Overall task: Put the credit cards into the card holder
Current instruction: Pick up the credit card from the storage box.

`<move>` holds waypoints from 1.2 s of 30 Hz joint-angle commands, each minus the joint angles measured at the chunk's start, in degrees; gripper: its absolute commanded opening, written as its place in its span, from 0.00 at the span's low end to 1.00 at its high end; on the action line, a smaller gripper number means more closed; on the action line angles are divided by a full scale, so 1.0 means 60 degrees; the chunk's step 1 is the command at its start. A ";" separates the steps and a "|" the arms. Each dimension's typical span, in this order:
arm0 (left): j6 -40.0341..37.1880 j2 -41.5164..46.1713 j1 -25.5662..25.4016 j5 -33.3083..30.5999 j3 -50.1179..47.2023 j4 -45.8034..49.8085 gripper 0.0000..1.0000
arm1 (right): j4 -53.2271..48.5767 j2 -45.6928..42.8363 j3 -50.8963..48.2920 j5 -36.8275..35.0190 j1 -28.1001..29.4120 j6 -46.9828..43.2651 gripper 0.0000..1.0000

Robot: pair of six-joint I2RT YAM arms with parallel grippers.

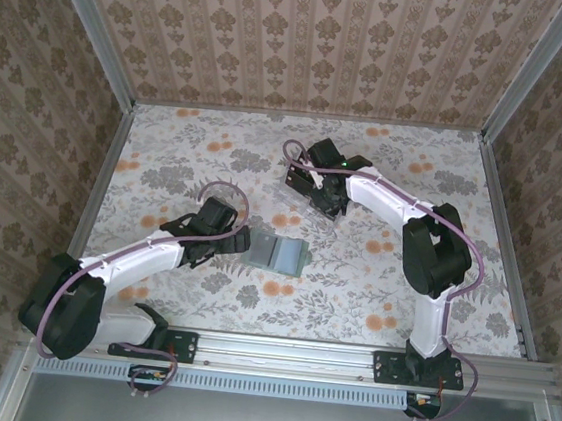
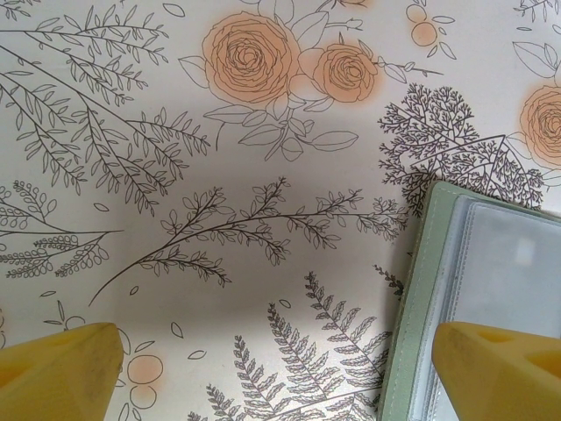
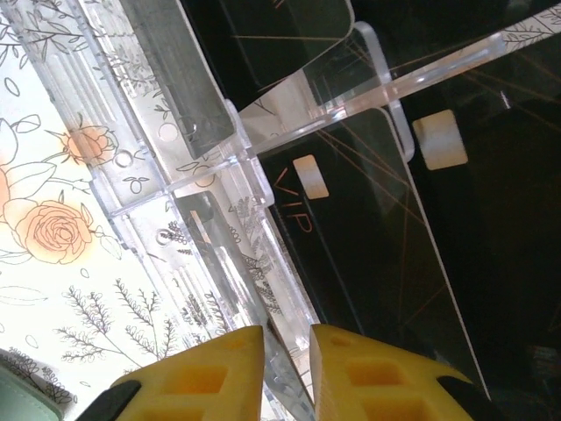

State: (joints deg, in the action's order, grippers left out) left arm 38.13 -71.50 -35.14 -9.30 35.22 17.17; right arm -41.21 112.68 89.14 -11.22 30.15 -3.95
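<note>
The card holder point(image 2: 491, 263) lies open on the floral bench point(image 2: 131, 263), clear pocket up; the left jaws stand spread wide, one tip over the holder; the black credit cards point(image 3: 377, 263) sit in the clear tray point(image 3: 166, 114), one lettered "VIP" in gold; the right jaws are nearly together at the tray's wall; whether they pinch anything cannot be told.
</note>
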 commanded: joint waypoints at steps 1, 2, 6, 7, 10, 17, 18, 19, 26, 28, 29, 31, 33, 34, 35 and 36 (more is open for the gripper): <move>0.0072 0.0100 0.0073 0.0031 -0.0143 -0.0005 1.00 | -0.0397 -0.0046 0.0163 0.0183 -0.0045 -0.0244 0.21; 0.0075 0.0095 0.0082 0.0027 -0.0148 -0.0018 1.00 | -0.0397 -0.0038 0.0166 0.0172 -0.0044 -0.0243 0.20; 0.0076 0.0052 0.0084 0.0041 -0.0141 -0.0047 1.00 | -0.0423 -0.0038 0.0201 0.0148 -0.0053 -0.0331 0.18; 0.0076 0.0039 0.0083 0.0041 -0.0128 -0.0040 1.00 | -0.0427 -0.0034 0.0232 0.0144 -0.0059 -0.0360 0.18; 0.0061 0.0011 0.0084 0.0060 -0.0117 -0.0049 1.00 | -0.0455 -0.0024 0.0305 0.0211 -0.0073 -0.0531 0.15; 0.0018 0.0008 0.0084 0.0099 -0.0073 -0.0010 1.00 | -0.0265 -0.0196 0.0240 0.1084 -0.0108 -0.1324 0.09; 0.0017 0.0022 0.0084 0.0105 -0.0070 -0.0002 1.00 | -0.0224 -0.0235 0.0244 0.1152 -0.0118 -0.1407 0.09; 0.0004 0.0023 0.0084 0.0127 -0.0056 0.0004 1.00 | -0.0197 -0.0280 0.0244 0.1205 -0.0112 -0.1493 0.08; -0.0031 0.0081 0.0084 0.0116 -0.0026 0.0065 1.00 | -0.0154 -0.0462 0.0381 0.1467 -0.0118 -0.1811 0.01; -0.0050 0.0092 0.0085 0.0114 -0.0020 0.0071 1.00 | -0.0148 -0.0497 0.0433 0.1451 -0.0121 -0.1862 0.00; -0.0042 0.0107 0.0084 0.0107 -0.0019 0.0076 1.00 | -0.0155 -0.0534 0.0435 0.1442 -0.0121 -0.1875 0.00; -0.0042 0.0125 0.0083 0.0100 -0.0011 0.0085 1.00 | -0.0094 -0.0644 0.0436 0.1395 -0.0125 -0.1863 0.00; -0.0044 0.0129 0.0084 0.0100 -0.0011 0.0085 1.00 | -0.0041 -0.0760 0.0427 0.1355 -0.0120 -0.1812 0.00; -0.0053 0.0126 0.0092 0.0096 -0.0011 0.0088 1.00 | -0.0020 -0.0842 0.0421 0.1304 -0.0116 -0.1756 0.00; -0.0056 0.0126 0.0084 0.0087 0.0003 0.0097 1.00 | 0.0011 -0.0949 0.0410 0.1312 -0.0118 -0.1711 0.00; -0.0057 0.0126 0.0085 0.0086 -0.0003 0.0090 1.00 | 0.0073 -0.1076 0.0372 0.1341 -0.0118 -0.1647 0.00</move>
State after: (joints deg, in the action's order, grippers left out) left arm 38.13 -71.53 -35.14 -9.13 35.20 17.17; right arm -41.85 110.04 89.97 -3.99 29.61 -13.74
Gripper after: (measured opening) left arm 0.997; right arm 0.068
